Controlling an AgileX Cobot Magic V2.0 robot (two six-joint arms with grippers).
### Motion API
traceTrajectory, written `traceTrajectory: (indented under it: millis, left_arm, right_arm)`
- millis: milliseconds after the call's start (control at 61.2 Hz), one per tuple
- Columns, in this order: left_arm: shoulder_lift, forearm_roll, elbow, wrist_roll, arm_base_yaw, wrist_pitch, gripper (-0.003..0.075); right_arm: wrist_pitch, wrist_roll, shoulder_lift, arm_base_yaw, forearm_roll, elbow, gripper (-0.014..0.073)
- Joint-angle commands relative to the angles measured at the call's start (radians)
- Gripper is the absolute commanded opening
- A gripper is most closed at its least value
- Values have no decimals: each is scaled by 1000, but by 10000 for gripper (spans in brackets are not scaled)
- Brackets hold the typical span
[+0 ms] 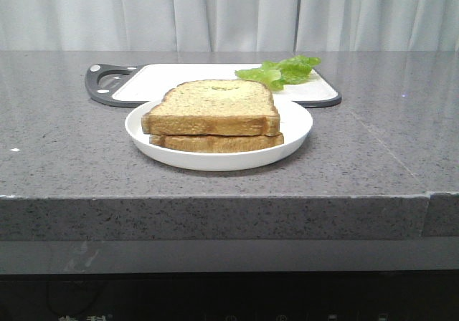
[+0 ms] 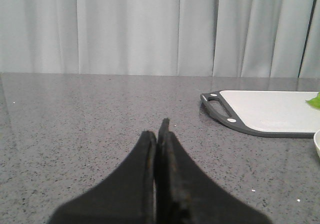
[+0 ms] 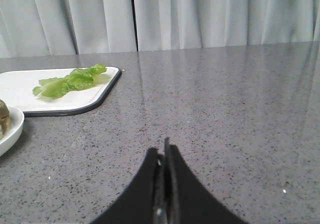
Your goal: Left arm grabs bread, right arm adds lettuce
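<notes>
thick golden bread (image 1: 214,106) tops a thinner slice; crinkly green lettuce (image 1: 281,71) lies behind.

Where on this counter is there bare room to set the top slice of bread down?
The cutting board is bare from its handle to the lettuce at its right end. Open counter lies left and right of the plate. The plate itself is full: two bread slices stacked.

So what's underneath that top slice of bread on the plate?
Under the bread lies a thinner slice, resting on the white plate. Only that slice's front crust shows; its face, and anything lying between the two, is covered.
</notes>
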Motion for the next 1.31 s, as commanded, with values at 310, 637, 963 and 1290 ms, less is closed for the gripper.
traceTrajectory:
  millis: [310, 637, 963, 1290]
  left_arm:
    - [-17, -7, 5, 1, -7, -76, -20]
    - [-17, -7, 5, 1, -7, -76, -20]
    - [-17, -11, -16, 1, -7, -99, -20]
    - [30, -57, -331, 1, -7, 176, -20]
  right_arm:
    - [-83, -1, -23, -6, -9, -2, -116]
    - [-83, -1, -23, -6, -9, -2, -116]
    - [-102, -1, -23, -6, -9, -10, -116]
    - [101, -1, -18, -6, -10, -275, -116]
